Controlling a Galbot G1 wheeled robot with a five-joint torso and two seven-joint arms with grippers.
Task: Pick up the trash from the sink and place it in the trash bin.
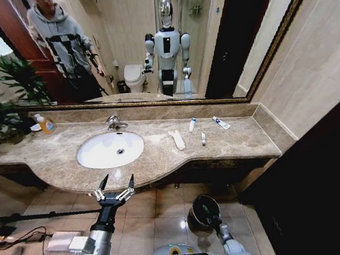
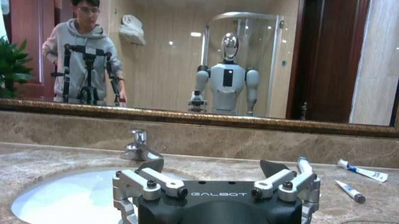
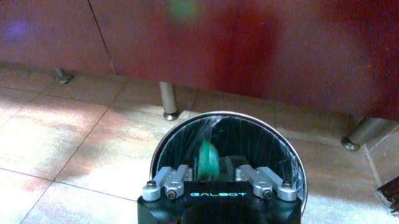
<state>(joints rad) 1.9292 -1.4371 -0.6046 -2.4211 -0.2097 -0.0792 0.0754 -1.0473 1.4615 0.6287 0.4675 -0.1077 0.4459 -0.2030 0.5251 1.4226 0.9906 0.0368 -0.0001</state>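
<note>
Sink (image 1: pixel 91 161) sits left of centre in the marble countertop (image 1: pixel 160 163); left gripper (image 1: pixel 116 184) hovers at the counter's front edge, fingers spread, holding nothing. Right of the basin lie a white wrapper (image 1: pixel 177 140), two white tubes (image 1: pixel 192 124) (image 1: pixel 220 122) and a grey stick (image 1: pixel 203 139). Right gripper (image 3: pixel 212 164) is over the trash bin (image 3: pixel 187 133) on the floor, letting go of a green stick (image 3: pixel 208 157)

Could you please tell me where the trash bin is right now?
In the head view the trash bin stands low on the robot's right, over the tiled floor, with the right gripper at its near rim.
</note>
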